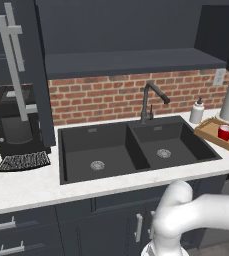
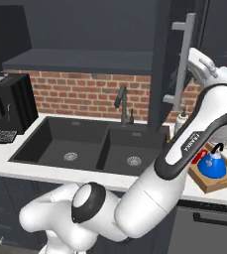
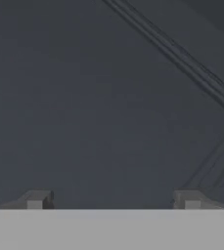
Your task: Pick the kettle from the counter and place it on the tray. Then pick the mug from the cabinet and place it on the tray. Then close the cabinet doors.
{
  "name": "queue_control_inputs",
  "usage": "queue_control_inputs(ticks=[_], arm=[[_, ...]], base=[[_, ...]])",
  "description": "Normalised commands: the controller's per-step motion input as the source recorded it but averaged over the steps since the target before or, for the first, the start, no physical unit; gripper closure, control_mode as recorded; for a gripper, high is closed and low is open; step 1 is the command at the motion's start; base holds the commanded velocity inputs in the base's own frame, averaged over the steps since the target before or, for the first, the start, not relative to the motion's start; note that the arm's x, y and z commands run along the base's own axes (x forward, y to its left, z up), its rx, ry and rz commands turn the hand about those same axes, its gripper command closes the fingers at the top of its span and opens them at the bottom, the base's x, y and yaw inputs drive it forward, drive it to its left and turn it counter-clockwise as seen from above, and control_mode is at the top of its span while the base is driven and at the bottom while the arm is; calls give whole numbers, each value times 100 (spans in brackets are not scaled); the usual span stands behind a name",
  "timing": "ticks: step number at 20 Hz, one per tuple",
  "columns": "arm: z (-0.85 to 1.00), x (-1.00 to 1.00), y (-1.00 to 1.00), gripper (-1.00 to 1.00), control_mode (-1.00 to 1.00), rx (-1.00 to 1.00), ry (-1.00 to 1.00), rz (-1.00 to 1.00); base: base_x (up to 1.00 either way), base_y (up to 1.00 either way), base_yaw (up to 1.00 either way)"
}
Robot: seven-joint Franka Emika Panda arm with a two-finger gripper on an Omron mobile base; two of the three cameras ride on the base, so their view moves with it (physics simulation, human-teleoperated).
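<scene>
While the tool gapes wide and empty, a dark cabinet door panel fills its front.

a red brick wall is seen behind a black double sink with a dark tap. a black coffee machine is set at the left. a soap bottle and a wall socket are seen to the right.

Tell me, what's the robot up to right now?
Gripper open, empty, close against a dark cabinet door panel. Kettle and mug on the tray. Cabinet doors open.
</scene>
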Motion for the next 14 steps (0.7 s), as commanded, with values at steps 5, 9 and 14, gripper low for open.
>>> queue_control_inputs(ticks=[5,9,14], arm=[[35,41,90,-100,-100,-20,18,-2],[16,53,95,-100,-100,-14,13,-4],[0,59,96,-100,-100,-8,3,-6]], base=[[0,0,0],[0,0,0],[0,0,0]])
